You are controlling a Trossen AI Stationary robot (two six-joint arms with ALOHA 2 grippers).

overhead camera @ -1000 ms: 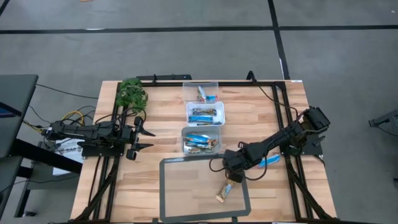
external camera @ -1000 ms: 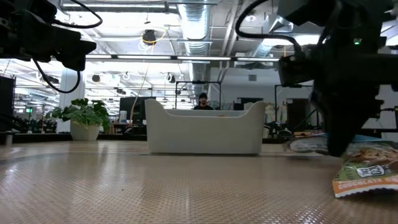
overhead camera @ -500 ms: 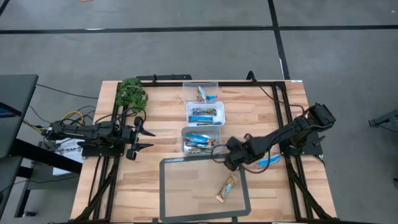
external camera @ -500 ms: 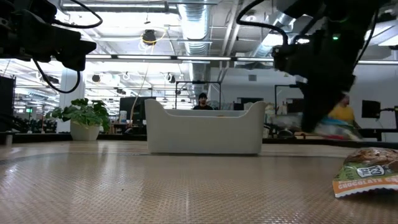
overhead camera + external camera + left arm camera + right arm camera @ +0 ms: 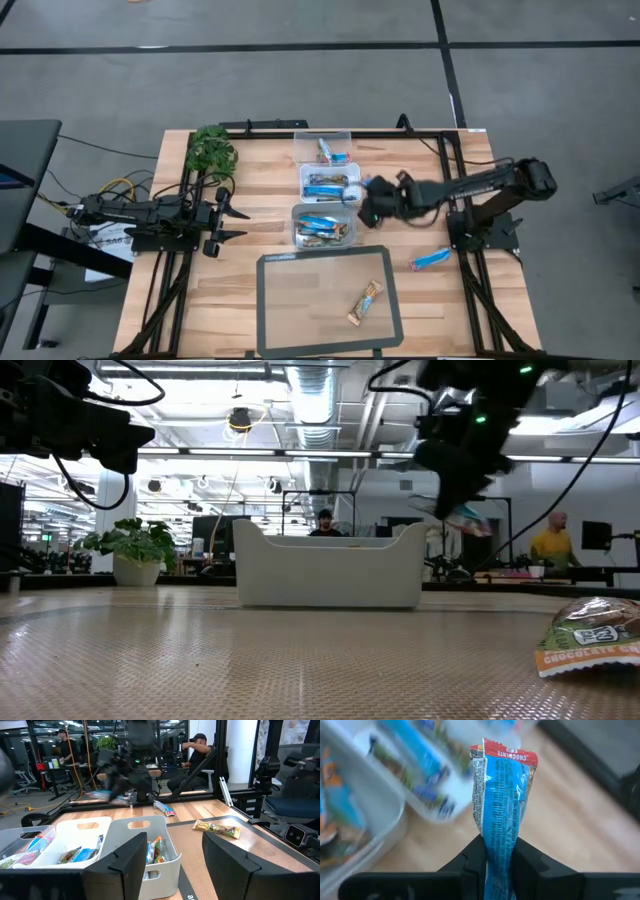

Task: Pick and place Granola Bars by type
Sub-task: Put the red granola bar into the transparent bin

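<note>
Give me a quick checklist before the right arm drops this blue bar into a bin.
1. Grip: right gripper shut on the blue bar: ok.
2. Position: the gripper is beside the middle bin, not over the far clear bin: not ok.
3. Type match: far clear bin holds blue wrappers with red ends: ok.
4. Left gripper open, parked away from the bins: ok.
5. Remaining bars: one on the mat, one blue on the table: not ok.
</note>
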